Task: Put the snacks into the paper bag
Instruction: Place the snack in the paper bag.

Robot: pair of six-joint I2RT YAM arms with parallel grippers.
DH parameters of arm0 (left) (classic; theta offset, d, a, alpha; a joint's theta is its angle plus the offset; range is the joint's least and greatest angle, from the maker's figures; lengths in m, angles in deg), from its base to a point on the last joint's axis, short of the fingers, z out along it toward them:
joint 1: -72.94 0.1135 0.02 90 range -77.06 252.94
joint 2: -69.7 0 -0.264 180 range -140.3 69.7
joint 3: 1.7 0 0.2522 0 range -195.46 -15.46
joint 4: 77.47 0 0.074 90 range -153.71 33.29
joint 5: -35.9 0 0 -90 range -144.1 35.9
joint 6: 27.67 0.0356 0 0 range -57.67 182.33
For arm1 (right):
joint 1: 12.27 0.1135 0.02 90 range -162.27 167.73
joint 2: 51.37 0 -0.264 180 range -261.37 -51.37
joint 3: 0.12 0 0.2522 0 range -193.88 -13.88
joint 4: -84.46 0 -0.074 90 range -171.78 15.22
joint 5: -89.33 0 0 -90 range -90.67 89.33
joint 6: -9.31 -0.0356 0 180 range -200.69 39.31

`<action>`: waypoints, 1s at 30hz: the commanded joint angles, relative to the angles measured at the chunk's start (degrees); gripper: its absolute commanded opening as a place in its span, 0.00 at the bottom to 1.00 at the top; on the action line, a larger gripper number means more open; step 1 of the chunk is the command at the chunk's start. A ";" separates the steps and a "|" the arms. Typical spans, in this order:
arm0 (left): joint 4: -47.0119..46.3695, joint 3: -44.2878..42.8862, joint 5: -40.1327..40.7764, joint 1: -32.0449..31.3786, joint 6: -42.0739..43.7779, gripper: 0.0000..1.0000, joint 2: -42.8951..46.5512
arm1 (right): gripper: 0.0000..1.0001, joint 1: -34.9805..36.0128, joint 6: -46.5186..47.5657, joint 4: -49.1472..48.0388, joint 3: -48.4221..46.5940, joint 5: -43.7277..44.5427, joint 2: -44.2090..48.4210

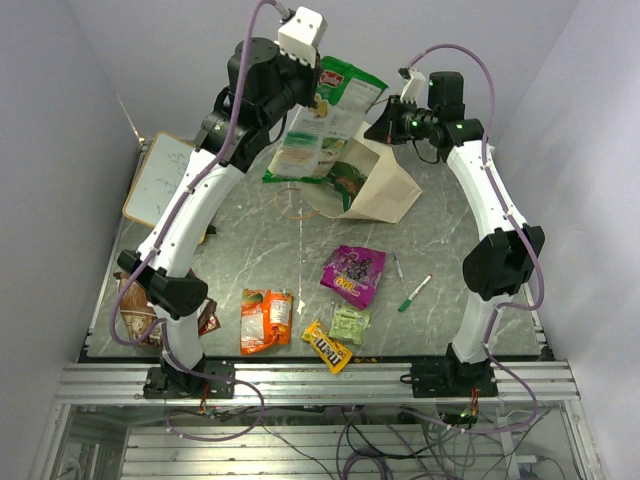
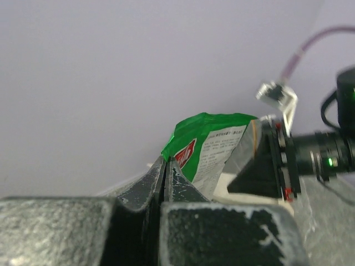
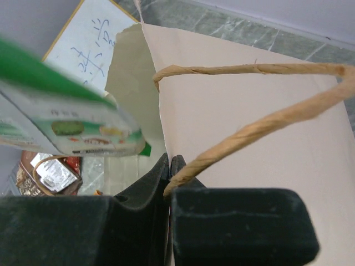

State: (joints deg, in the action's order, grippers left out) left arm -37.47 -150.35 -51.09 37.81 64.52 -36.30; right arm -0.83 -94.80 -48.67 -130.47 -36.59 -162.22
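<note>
Black left end effector (image 2: 166, 166): jaws clenched, no real gap. It looks pinched on the edge of the large green bag (image 2: 213, 138), though the contact itself is hidden behind the fingertips. That bag hangs in the air at the far side of the bench (image 1: 450, 230), just above and beside the paper bag's mouth.

Right end effector (image 3: 170, 163): also clamped shut, on the rim of the paper bag (image 3: 249, 122), with the twisted handle (image 3: 249, 68) running past the fingertips. It seems to be propping the mouth open. The bag sits far-centre on the bench, tilted, opening toward the left arm.

Step in hand, as I read it: loading the green bag while the right arm holds the bag open. Not in yet. From the top view a pale green-and-white panel overlaps the mouth; I can't tell if that's the same packet or a second one.

Next move calls for:
- lining the packet's narrow edge up with the opening
- lowering it past the rim, then releasing
- right arm holding the rim steady throughout

Waiting near the front edge: purple pouch (image 1: 352, 273), orange bag (image 1: 265, 320), yellow M&M's (image 1: 327, 347), small pale green packet (image 1: 350, 323).
</note>
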 commanded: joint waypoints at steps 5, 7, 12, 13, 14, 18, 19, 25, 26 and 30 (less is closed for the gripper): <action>-4.67 -6.74 12.66 -0.81 -15.86 0.07 -2.02 | 0.00 0.64 -6.74 -8.90 0.40 2.77 3.88; -4.14 -7.34 15.95 -0.94 -18.88 0.07 -2.47 | 0.00 0.80 -8.28 -10.11 1.02 3.13 4.04; -4.12 -7.77 22.86 -0.99 -25.12 0.07 -3.56 | 0.00 1.03 -12.54 -15.05 4.52 3.63 5.02; -4.55 -7.99 23.09 -0.99 -25.69 0.07 -3.83 | 0.00 1.32 -12.88 -15.36 4.64 3.60 4.94; -4.87 -8.47 23.35 -1.03 -26.03 0.07 -4.45 | 0.00 1.70 -13.12 -15.32 4.44 3.75 4.72; -6.69 -9.76 23.66 -1.03 -27.54 0.07 -6.91 | 0.00 2.59 -14.25 -16.50 4.64 3.71 4.54; -6.78 -10.10 24.31 -1.15 -28.15 0.07 -7.56 | 0.00 2.72 -14.69 -16.94 4.97 3.63 4.65; -10.28 -11.03 31.40 -3.21 -28.64 0.07 -10.44 | 0.00 2.71 -16.78 -19.10 6.77 1.78 4.75; -10.53 -10.68 31.78 -3.39 -28.51 0.07 -10.52 | 0.00 2.74 -17.10 -19.46 7.16 1.60 4.72; -8.97 -6.43 28.78 -3.67 -29.83 0.07 -9.35 | 0.00 2.62 -17.54 -19.76 8.19 2.01 4.76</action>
State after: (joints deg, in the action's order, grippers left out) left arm -43.20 -158.79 -22.26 35.01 36.55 -46.99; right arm 1.66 -110.41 -63.43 -122.56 -32.81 -160.16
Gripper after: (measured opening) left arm 0.075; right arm 0.009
